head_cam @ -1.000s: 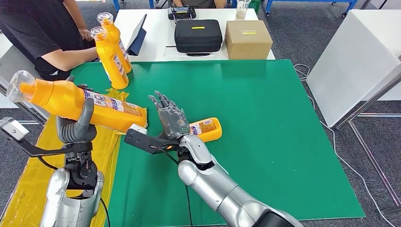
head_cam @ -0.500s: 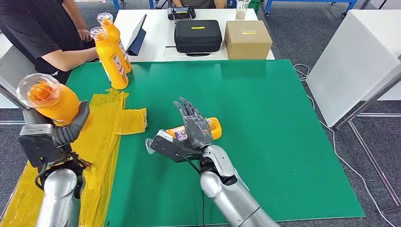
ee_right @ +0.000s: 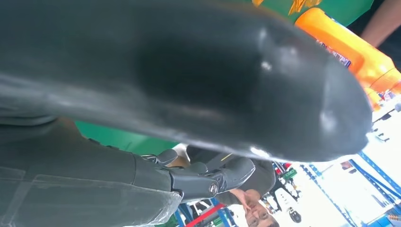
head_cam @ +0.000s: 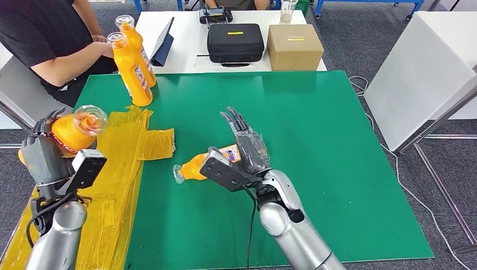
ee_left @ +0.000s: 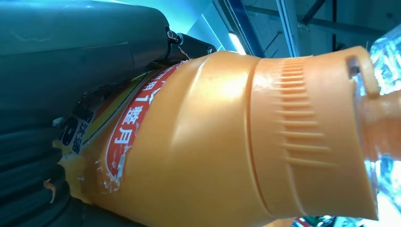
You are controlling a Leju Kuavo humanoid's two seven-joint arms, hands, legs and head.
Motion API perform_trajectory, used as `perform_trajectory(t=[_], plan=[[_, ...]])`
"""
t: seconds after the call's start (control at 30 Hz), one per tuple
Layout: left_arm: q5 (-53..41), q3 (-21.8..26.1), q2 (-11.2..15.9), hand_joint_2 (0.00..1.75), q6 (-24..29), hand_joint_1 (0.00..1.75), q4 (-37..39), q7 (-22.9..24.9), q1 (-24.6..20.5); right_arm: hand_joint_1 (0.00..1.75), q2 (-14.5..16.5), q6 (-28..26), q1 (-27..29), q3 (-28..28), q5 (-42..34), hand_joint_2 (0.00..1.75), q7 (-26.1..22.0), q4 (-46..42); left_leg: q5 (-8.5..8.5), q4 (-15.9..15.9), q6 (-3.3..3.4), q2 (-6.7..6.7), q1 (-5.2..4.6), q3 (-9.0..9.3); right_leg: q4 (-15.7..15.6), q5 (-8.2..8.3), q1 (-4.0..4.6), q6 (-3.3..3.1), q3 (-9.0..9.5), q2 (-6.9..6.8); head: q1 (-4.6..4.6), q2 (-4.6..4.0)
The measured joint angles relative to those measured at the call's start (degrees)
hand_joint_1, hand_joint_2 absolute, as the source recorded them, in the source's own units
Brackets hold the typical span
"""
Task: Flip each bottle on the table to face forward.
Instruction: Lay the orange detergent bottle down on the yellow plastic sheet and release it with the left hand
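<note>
Head view, left hand (head_cam: 42, 154) gripping orange bottle (head_cam: 76, 128), right hand (head_cam: 247, 147) spread wide above lying bottle (head_cam: 205, 163)

Head view: set high on my body, facing forward and down over the green counter (head_cam: 337, 169); both my arms rise from the lower edge, and a person (head_cam: 39, 39) sits at the far left corner.

Left wrist view: set just behind my left hand (head_cam: 42, 160), very near the orange bottle (ee_left: 227, 142) it holds, angled up toward ceiling beams. Shared with the head view: that held bottle (head_cam: 73, 129).

Right wrist view: set just behind my right hand (head_cam: 247, 149), the thick thumb (ee_right: 213, 80) close before the lens, turned picture. Shared with the head view: the green counter, the standing bottles (head_cam: 132, 67) and the person.
</note>
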Motion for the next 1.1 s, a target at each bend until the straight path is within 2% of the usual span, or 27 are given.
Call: perform_trajectory(t=[0.27,0.5,0.7,0.93,1.1], plan=[[-2.62,2.69,-0.2,1.75,0.03,1.75,3.72,-3.1,1.12,0.0,-1.85,-0.25,2.54,0.02,-0.81,0.0,-0.44,-2.54,-0.02,0.0,0.0,-0.01,-0.01,0.0,-0.01,0.0,-0.01,0.0,-0.01,0.0,-0.01,0.0],[-10.12,3.14,-2.02,1.75,0.03,1.75,6.39,-4.39,2.9,0.0,-3.89,-0.85,6.44,0.24,-2.5,0.0,-2.17,-5.63,-0.03,0.0,0.01,-0.01,-0.01,0.0,-0.02,0.0,-0.01,0.0,0.0,0.0,-0.01,0.01],[-15.91,3.84,-3.31,1.75,0.03,1.75,8.55,-7.39,4.96,0.0,-5.45,-1.15,9.56,1.2,-3.86,0.0,-3.83,-7.56,-0.05,0.0,0.01,0.0,-0.01,-0.01,-0.03,-0.01,-0.01,0.0,-0.01,0.0,-0.01,0.01],[-23.13,7.16,-4.4,1.75,0.05,1.75,11.02,-8.73,6.61,0.0,-6.36,-0.21,10.51,2.99,-4.72,0.0,-4.48,-8.85,-0.05,-0.01,0.01,0.0,0.0,0.0,-0.03,-0.01,0.02,0.0,-0.01,0.0,-0.01,0.01],[-25.0,8.84,-4.55,1.75,0.07,1.75,12.96,-8.47,6.59,0.0,-6.79,0.13,10.6,3.8,-5.01,0.0,-4.52,-9.41,-0.05,-0.01,0.01,0.0,0.0,0.01,-0.02,-0.01,0.02,0.0,0.0,0.0,-0.01,0.0]])
